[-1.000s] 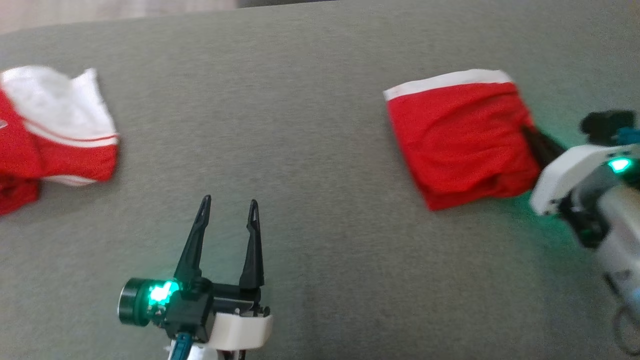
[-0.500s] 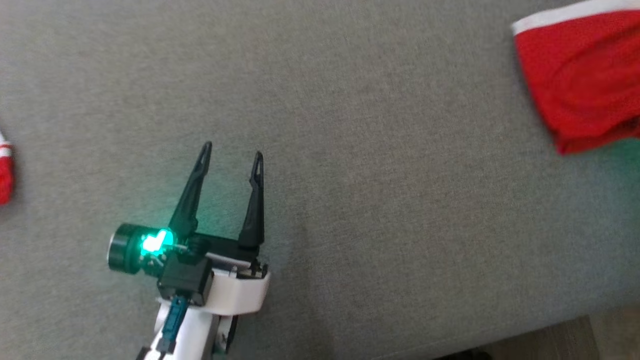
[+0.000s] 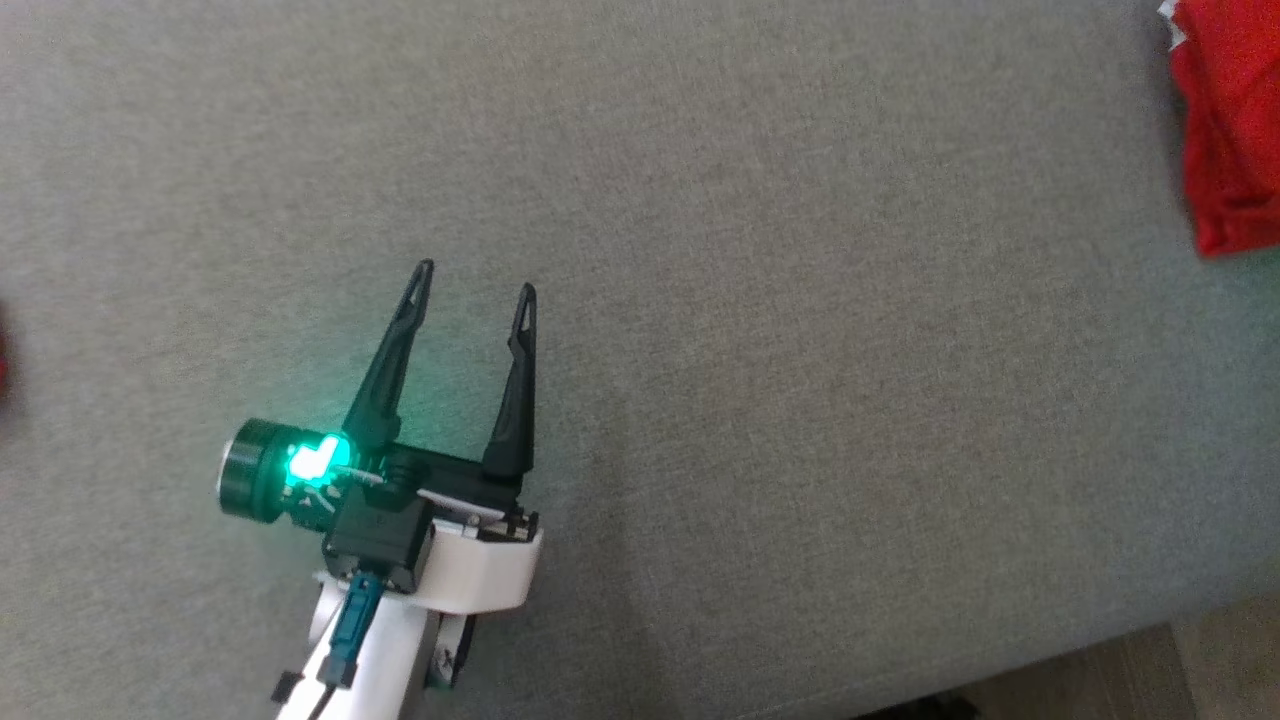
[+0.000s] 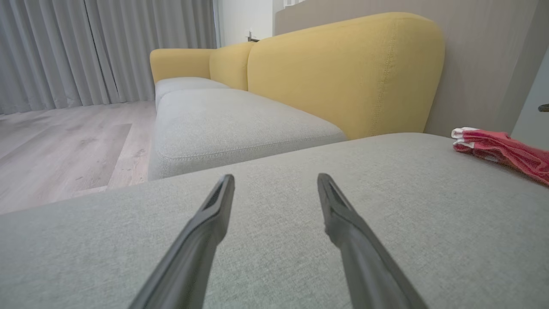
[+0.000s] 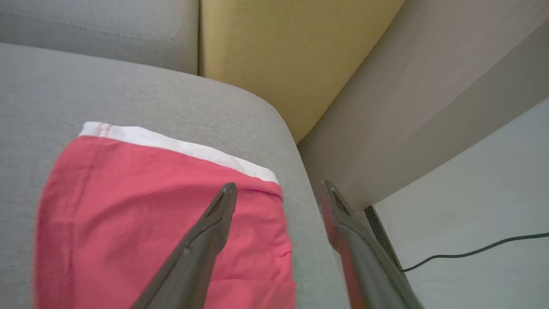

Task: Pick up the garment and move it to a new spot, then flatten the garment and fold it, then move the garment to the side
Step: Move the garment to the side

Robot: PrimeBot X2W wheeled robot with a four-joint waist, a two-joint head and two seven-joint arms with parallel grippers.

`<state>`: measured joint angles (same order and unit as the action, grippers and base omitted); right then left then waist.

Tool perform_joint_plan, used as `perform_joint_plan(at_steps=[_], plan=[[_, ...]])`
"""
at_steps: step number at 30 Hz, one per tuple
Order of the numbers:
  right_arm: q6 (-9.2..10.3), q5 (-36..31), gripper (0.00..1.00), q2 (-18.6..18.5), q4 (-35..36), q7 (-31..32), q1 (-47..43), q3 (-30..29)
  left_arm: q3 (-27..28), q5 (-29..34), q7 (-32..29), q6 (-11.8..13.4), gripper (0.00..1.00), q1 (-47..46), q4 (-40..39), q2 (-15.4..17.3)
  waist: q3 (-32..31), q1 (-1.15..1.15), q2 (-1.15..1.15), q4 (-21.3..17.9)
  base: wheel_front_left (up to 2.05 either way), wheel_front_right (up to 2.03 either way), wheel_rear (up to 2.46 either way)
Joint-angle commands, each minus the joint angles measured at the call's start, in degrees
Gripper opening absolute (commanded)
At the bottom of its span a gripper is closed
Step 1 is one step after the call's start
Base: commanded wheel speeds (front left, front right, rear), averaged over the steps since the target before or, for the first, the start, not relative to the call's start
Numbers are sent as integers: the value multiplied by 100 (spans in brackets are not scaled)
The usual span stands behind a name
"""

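The garment (image 5: pixel 150 214) is red with a white band and lies folded on the grey cushion (image 5: pixel 128 94), near its edge by the wall. My right gripper (image 5: pixel 279 185) hangs open over the garment's right edge, one finger above the red cloth and the other past the cushion's edge, holding nothing. In the head view the garment (image 3: pixel 1225 130) is cut off at the upper right. My left gripper (image 3: pixel 476 278) stands open over bare cushion at the lower left. The left wrist view has the left gripper (image 4: pixel 275 176) open and the garment (image 4: pixel 502 150) at the far right.
A yellow sofa back (image 4: pixel 343 73) and a second grey seat (image 4: pixel 231 120) stand beyond the cushion. A beige wall panel (image 5: pixel 407 98) and a black cable (image 5: pixel 472 251) lie past the cushion's right edge. Wood floor (image 3: pixel 1080 680) meets the cushion's near edge. A red sliver (image 3: pixel 3 350) touches the left border.
The right gripper has opened and let go of the garment's edge. The garment has been pulled to the right, so it now sits at the picture's right edge. The left gripper stays open.
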<state>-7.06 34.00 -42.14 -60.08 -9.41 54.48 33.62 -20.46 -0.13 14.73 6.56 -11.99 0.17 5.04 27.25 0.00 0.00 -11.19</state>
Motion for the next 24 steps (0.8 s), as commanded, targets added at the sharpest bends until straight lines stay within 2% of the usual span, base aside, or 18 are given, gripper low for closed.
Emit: perform_joint_plan(at_steps=[1, 7, 11, 13, 19, 24], plan=[[-43, -43, 100, -70, 31, -103, -174, 15, 98, -54, 27, 29, 100, 5, -144, -6, -214, 0, 0, 97, 0, 0, 0], [-43, 33, 100, 586, 182, -440, -735, -83, 74, -259, 27, 101, 100, 337, 80, -106, -1036, 0, 0, 400, 0, 0, 0], [-43, 125, 100, 1058, 647, -545, -1455, -214, 181, -466, 27, 149, 100, 690, 283, -157, -1731, 0, 0, 627, 0, 0, 0], [-43, 81, 100, 1245, 1080, -554, -1879, -468, 282, -568, 27, 187, 100, 905, 384, -175, -2032, 0, 0, 709, 0, 0, 0], [-43, -744, 100, 2028, 2566, -557, -3527, -1128, 564, -587, 27, 394, 100, 1477, 632, -201, -2747, 0, 0, 904, 0, 0, 0], [-43, -1709, 100, 2600, 3675, -558, -4558, -1717, 723, -563, 27, 418, 100, 1741, 552, -209, -3019, 0, 0, 1056, 0, 0, 0]])
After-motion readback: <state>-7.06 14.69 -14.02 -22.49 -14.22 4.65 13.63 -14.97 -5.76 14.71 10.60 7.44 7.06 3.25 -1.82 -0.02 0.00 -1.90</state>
